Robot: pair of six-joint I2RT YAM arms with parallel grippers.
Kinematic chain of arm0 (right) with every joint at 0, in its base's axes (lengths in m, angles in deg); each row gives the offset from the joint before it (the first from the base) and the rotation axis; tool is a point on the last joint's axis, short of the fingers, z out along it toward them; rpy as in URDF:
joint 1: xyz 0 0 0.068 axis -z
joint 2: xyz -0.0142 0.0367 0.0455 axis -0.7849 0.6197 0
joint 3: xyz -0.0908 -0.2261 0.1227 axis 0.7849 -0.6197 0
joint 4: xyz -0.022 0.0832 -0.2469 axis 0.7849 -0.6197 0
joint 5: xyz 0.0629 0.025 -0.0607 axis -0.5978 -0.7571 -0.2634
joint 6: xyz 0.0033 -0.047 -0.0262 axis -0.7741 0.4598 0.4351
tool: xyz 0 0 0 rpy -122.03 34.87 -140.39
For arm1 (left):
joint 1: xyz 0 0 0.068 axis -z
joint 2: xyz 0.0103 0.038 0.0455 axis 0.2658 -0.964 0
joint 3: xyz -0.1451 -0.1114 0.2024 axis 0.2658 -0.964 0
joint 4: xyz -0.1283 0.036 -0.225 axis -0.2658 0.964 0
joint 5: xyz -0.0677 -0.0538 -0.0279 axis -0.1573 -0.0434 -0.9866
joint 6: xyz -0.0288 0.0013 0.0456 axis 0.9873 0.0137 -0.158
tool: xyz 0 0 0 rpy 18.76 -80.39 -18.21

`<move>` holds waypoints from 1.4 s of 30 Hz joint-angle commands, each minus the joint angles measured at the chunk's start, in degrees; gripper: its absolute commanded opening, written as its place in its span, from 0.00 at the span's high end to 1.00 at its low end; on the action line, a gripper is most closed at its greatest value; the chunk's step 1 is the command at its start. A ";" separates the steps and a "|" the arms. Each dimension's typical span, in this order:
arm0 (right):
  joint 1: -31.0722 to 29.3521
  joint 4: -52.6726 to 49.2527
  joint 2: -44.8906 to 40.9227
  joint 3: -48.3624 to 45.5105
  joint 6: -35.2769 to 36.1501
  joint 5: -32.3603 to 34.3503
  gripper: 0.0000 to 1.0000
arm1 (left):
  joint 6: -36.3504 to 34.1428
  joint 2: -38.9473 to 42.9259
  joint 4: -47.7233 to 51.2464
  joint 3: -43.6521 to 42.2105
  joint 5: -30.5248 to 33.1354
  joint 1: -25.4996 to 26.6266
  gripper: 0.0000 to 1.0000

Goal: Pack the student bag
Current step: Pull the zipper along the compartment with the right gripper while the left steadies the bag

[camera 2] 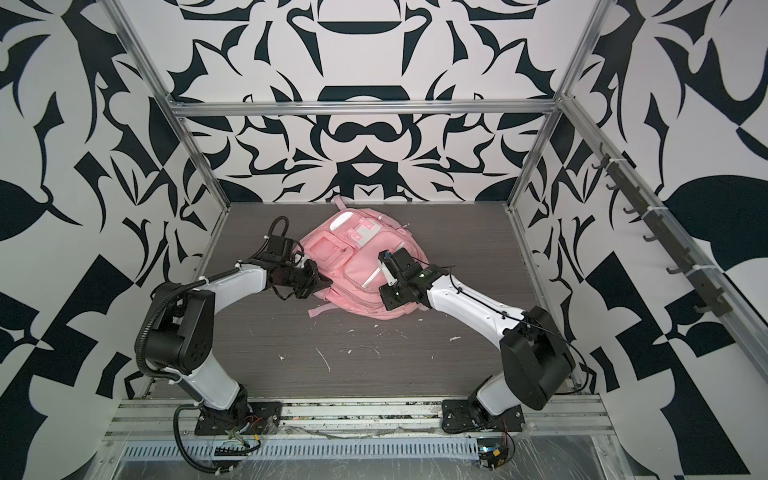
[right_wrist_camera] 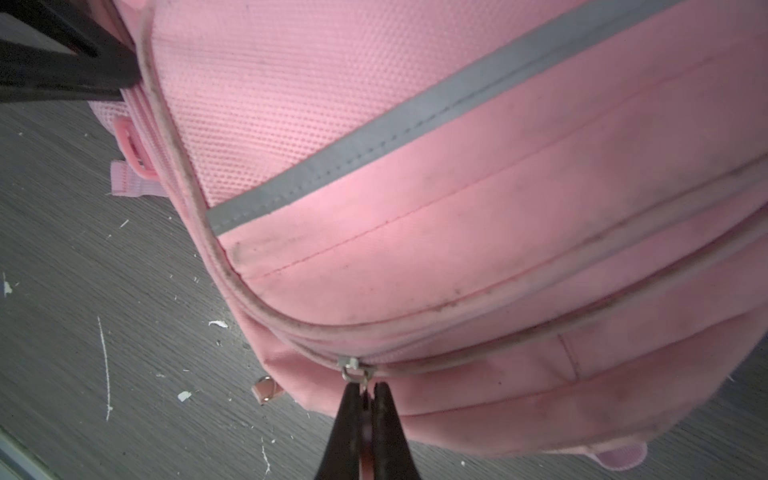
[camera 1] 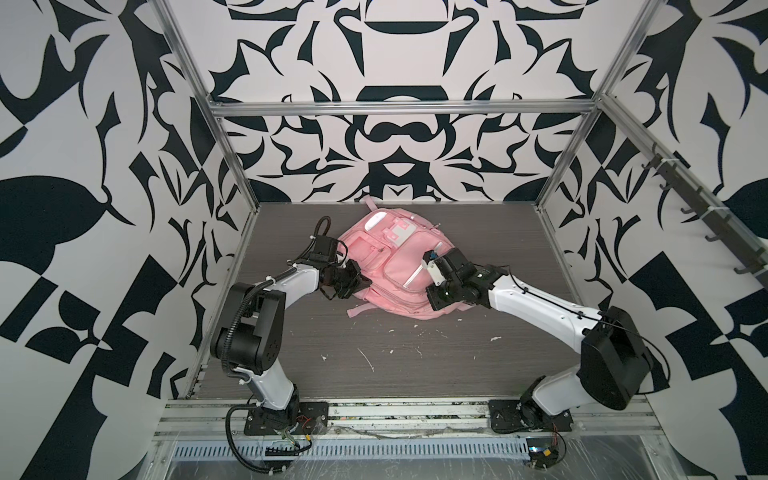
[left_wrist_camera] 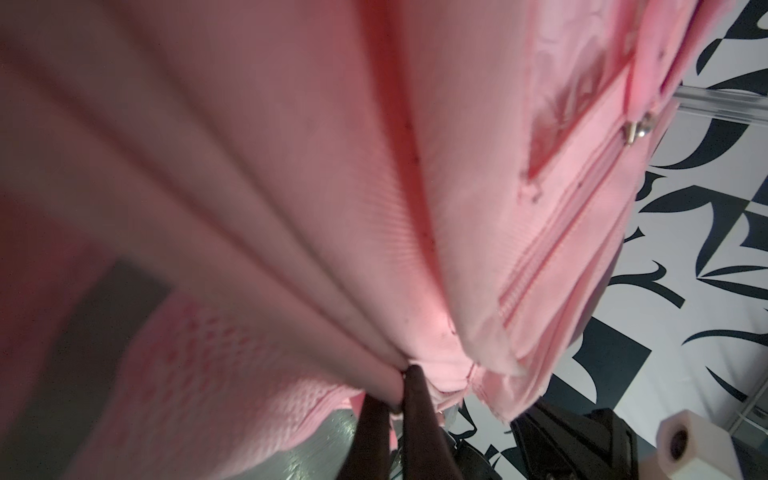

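left end effector (left_wrist_camera: 395, 386) is clenching bag (camera 1: 390, 266) side fabric, likely anchoring it | right end effector (right_wrist_camera: 366, 388) is pinching zip pull (right_wrist_camera: 356, 374) at bag's edge, likely for sliding

Your soft pink fabric backpack (right_wrist_camera: 457, 270) is matt woven cloth, its grey strip (right_wrist_camera: 374, 141) smoother. The silver zip slider (right_wrist_camera: 348, 363) is shiny metal; the dark wood-grain counter (right_wrist_camera: 104, 291) looks matt.

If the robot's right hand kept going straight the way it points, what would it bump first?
The big soft pink fabric backpack. The right hand is shut on its little silver zipper pull, so straight on it would likely press into the bag's side.
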 commanded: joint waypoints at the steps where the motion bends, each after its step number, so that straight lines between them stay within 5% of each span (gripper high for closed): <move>1: 2.35 -10.37 -2.50 1.28 3.93 4.19 1.00 | -2.44 -0.26 0.93 1.64 7.30 -3.77 1.00; 8: 3.61 -10.27 -1.95 2.58 5.99 2.68 1.00 | -7.13 -0.44 4.25 4.97 6.84 -4.11 1.00; 9: 3.45 -10.10 -1.65 2.86 5.64 1.57 1.00 | -8.34 -0.20 4.94 5.93 5.78 -4.01 0.86; 10: 3.04 -9.89 -1.46 3.10 5.28 0.64 1.00 | -10.03 0.31 7.17 7.38 5.35 -3.38 0.61; 12: 1.85 -8.87 -1.54 3.17 5.07 -0.36 1.00 | -14.51 1.58 14.81 10.37 7.28 -1.81 0.25; 14: 0.61 -7.95 -1.47 3.46 4.83 -1.14 1.00 | -17.72 3.31 21.89 11.04 10.13 -0.21 0.02; 15: 0.12 -7.57 -1.24 3.81 4.60 -1.74 1.00 | -18.05 4.62 23.37 9.57 10.75 0.35 0.00; 23: -6.26 -4.19 3.20 8.84 3.45 -5.91 1.00 | -4.27 16.87 10.65 -8.95 1.60 4.15 0.01; 30: -10.20 3.23 6.92 9.66 -1.15 -11.20 1.00 | 8.16 13.73 -7.74 -18.01 0.27 5.87 0.06; 37: -12.11 5.10 8.61 10.96 -1.64 -12.88 1.00 | 13.72 9.51 -17.33 -20.52 2.70 5.66 0.51; 42: -12.90 6.12 8.06 10.14 -2.98 -12.57 1.00 | 14.95 6.80 -21.11 -19.69 2.18 4.15 0.72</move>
